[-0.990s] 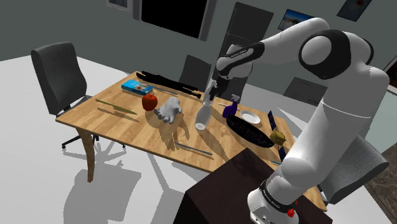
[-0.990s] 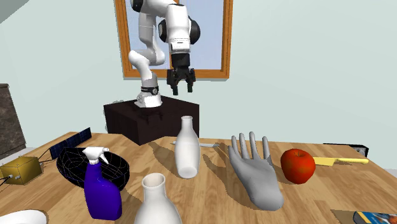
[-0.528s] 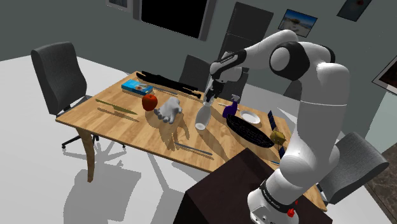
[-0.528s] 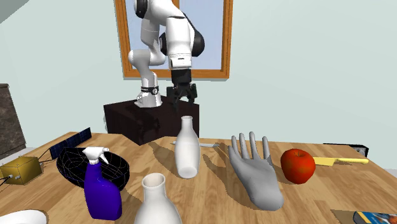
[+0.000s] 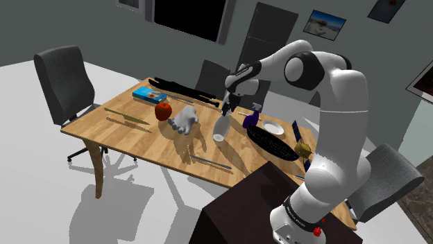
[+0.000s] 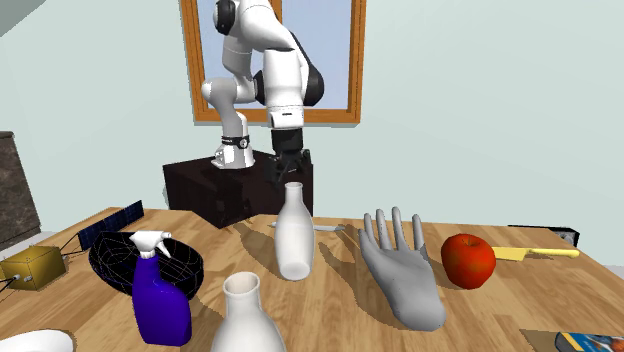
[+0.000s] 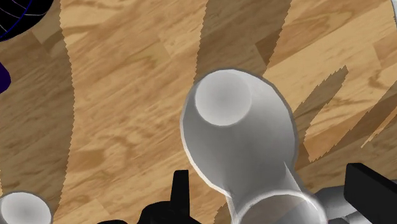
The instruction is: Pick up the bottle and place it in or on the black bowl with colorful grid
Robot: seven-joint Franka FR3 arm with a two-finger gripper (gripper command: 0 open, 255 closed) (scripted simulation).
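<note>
Wood-grain table (image 5: 149,138) took up the middle of the shoulder view, with grey office chairs (image 5: 66,80) around it and a black area in the window at the top. The white bottle (image 5: 221,127) stood upright near the centre of that frame. The black gripper (image 5: 227,106) hung directly over its neck. The wrist view showed the gripper spread wide, one finger (image 7: 181,188) on each side of the bottle's top, not clasping it.

At the lower left of the second exterior view lay the black bowl (image 6: 118,262), crossed by a thin grid of lines and well apart from the bottle. A purple spray bottle (image 6: 158,300) stood just in front of its rim, and a second white bottle (image 6: 247,315) stood at the bottom centre. A small gold box (image 6: 30,266) sat at the left edge. A grey model hand (image 6: 405,270) stood upright to the right of the bottle. A red apple (image 6: 468,260) lay further right, with a yellow-handled knife (image 6: 535,253) behind it.
</note>
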